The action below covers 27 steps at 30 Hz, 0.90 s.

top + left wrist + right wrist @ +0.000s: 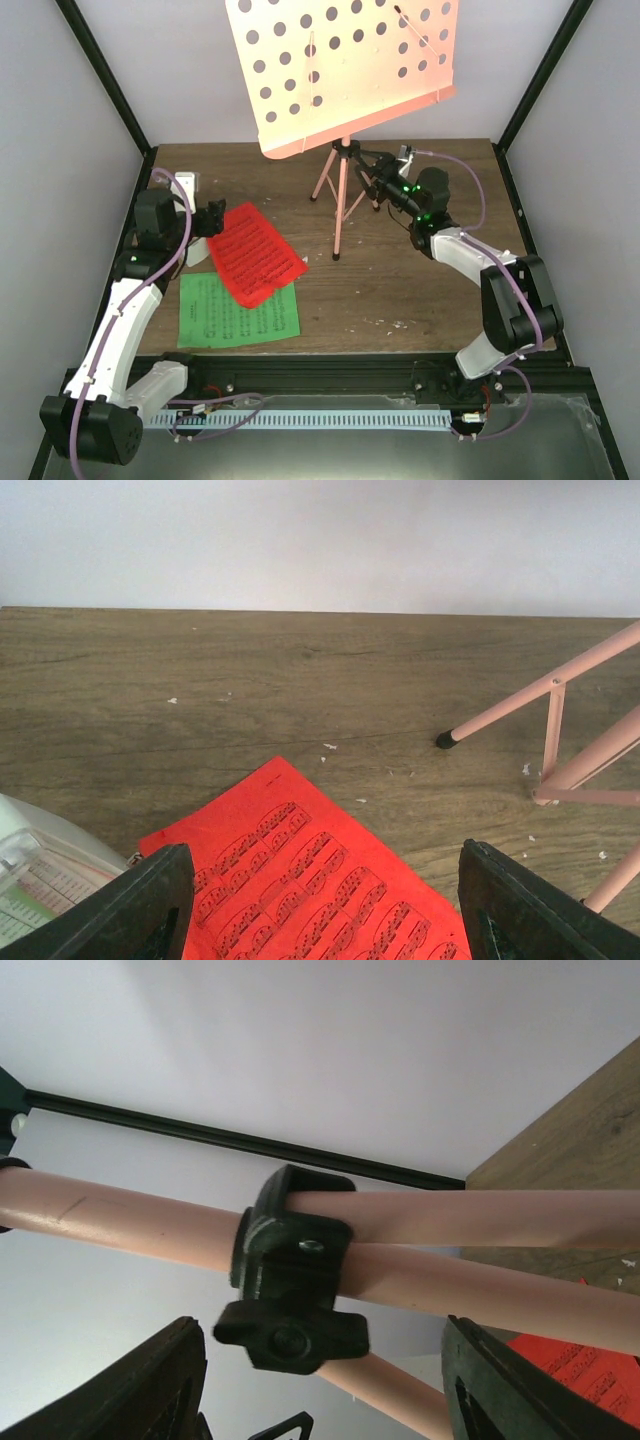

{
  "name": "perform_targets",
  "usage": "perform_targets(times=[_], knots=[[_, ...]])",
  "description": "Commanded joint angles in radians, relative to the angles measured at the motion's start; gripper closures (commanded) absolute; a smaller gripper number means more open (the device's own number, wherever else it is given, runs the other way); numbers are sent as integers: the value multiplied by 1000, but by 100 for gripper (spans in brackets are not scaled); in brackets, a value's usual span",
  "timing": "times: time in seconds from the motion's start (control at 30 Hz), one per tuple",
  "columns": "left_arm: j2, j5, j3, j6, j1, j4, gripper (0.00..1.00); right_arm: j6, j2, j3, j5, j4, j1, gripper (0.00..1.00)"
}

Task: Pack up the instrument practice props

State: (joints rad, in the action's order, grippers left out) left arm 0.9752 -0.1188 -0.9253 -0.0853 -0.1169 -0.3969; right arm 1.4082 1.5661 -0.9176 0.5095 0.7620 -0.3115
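The pink music stand stands at the back middle, with its hole-dotted desk (345,70) high above its tripod legs (338,205). The red page (255,252) lies partly over the green page (238,310) at the left. My left gripper (215,218) is open and empty, high over the red page's (300,870) edge. The white metronome with clear cover (40,870) sits close beside its left finger. My right gripper (385,185) is open at the stand's black clamp knob (290,1335), with pink tubes (480,1285) between the jaws and untouched.
A stand leg foot (445,740) rests on the wooden table (420,290) beyond the red page. Black frame posts and white walls close in the table on three sides. Small white crumbs dot the wood.
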Motion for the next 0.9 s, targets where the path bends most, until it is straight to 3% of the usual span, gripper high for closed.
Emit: perform_targets(times=[0.0, 0.17, 0.6, 0.87], knots=[[-3, -15, 6, -5, -3, 14, 27, -2, 3, -55, -2, 16, 4, 35], [-4, -16, 6, -6, -3, 14, 27, -18, 2, -69, -12, -3, 5, 36], [-4, -21, 7, -8, -3, 14, 27, -64, 10, -103, -7, -31, 4, 66], [-2, -22, 7, -9, -2, 14, 27, -152, 16, -105, -4, -25, 5, 76]])
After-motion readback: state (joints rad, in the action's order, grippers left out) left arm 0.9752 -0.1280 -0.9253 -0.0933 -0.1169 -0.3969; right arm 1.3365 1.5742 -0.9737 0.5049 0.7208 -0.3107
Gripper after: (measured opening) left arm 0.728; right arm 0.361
